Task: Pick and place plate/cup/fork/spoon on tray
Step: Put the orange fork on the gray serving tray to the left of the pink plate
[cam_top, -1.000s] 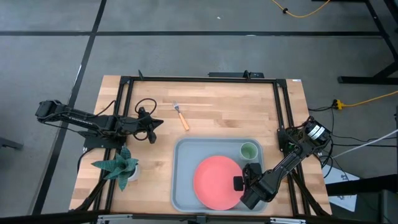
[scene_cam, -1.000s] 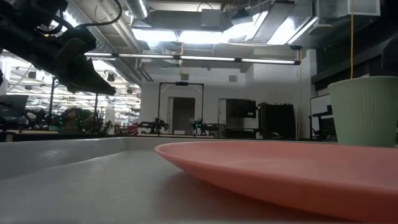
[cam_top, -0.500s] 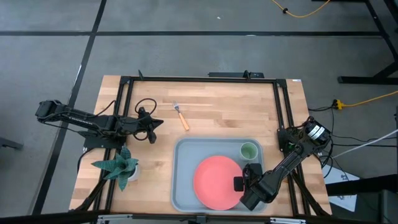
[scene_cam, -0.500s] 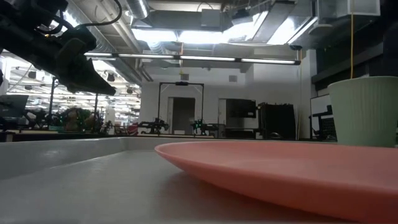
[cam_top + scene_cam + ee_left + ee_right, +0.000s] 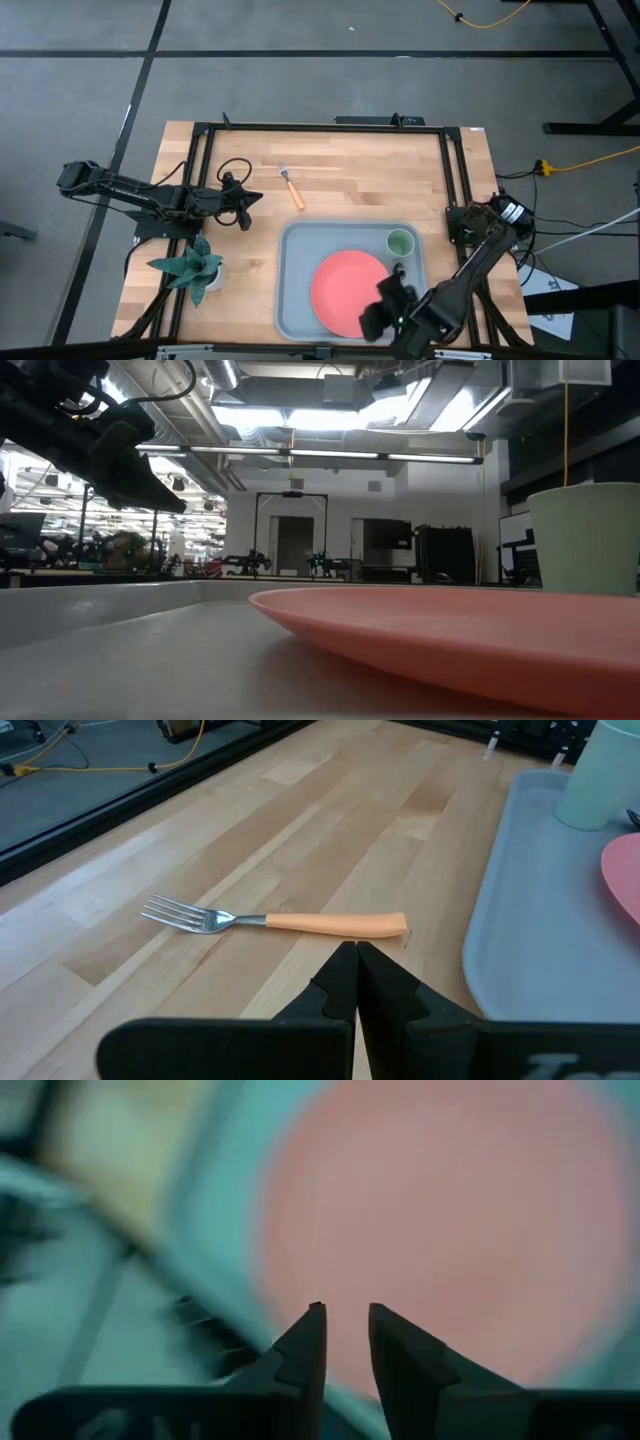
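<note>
My left fingers (image 5: 352, 982) are pressed together, holding nothing, just short of the fork (image 5: 275, 920), which lies flat on the bare wood beside the tray (image 5: 296, 245). My right fingers (image 5: 346, 1342) stand slightly parted and empty above the plate (image 5: 347, 288), which sits in the tray with the cup (image 5: 400, 242). To take the fork well I should open wide, straddle the orange handle and close squarely. I see a dark spoon by the cup

A wooden table (image 5: 350, 190) stands on grey floor (image 5: 300, 90); beyond, ceiling lights (image 5: 330, 457) and what may be dark cabinets (image 5: 440, 555).
</note>
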